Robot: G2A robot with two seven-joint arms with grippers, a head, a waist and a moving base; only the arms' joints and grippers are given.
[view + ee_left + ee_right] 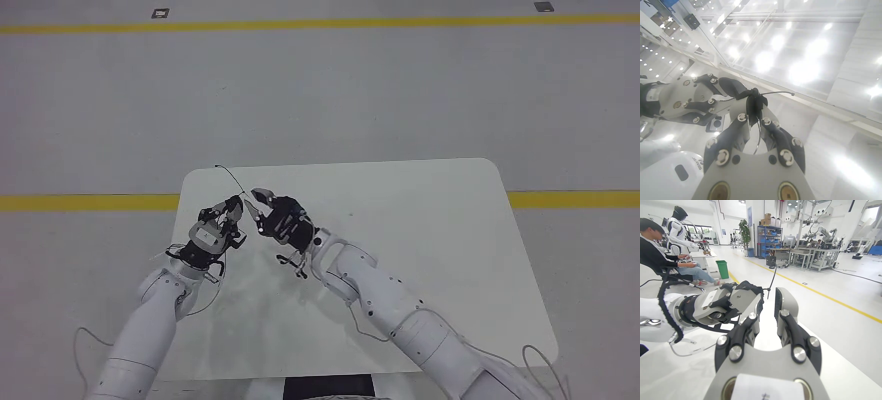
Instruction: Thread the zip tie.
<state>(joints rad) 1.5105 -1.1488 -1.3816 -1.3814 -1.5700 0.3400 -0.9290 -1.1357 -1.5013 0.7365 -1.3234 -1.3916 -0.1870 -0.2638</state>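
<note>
Room lies open across the white rounded-corner table (430,220) to the right of both arms, which meet above its far left corner. The left gripper (755,108) is clamped on a thin black plastic zip tie (772,277), whose free length slants up toward the far edge. The right gripper (769,298) is spread apart just beside the tie, holding nothing.

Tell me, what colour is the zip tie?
The zip tie is black; the left wrist view shows it best.
</note>
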